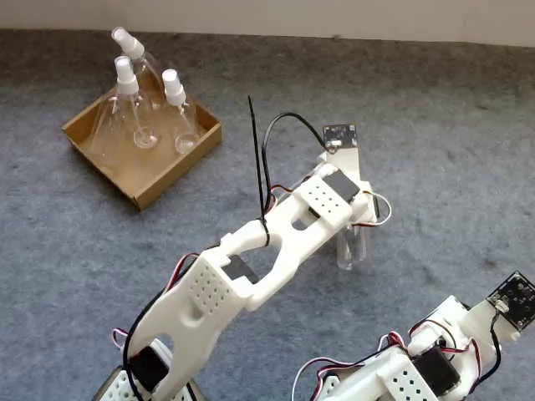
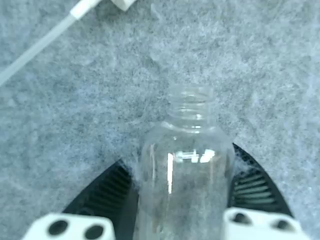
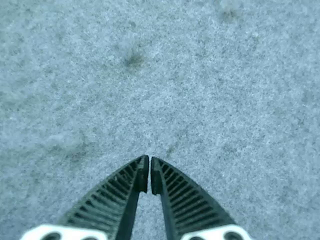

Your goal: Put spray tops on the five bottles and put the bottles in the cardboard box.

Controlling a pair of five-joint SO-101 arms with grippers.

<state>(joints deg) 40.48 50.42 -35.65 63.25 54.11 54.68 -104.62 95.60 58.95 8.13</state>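
Note:
A clear bottle (image 2: pixel 182 170) with a bare threaded neck sits between the black fingers (image 2: pixel 107 190) of my left gripper (image 2: pixel 180 155), which is shut on it. From above, the bottle (image 1: pixel 352 246) pokes out under the left arm's wrist near the middle of the carpet. A loose white spray top with a long dip tube (image 2: pixel 40 46) lies on the carpet just beyond the bottle's neck. The cardboard box (image 1: pixel 180 180) at the far left holds three capped bottles (image 1: pixel 129 113). My right gripper (image 3: pixel 149 159) is shut on nothing, low over bare carpet.
The right arm (image 1: pixel 435 368) sits at the near right edge, its wrist camera (image 1: pixel 512 301) sticking out. Grey carpet (image 1: pixel 435 125) covers the whole surface. A black cable (image 1: pixel 255 159) rises from the left arm.

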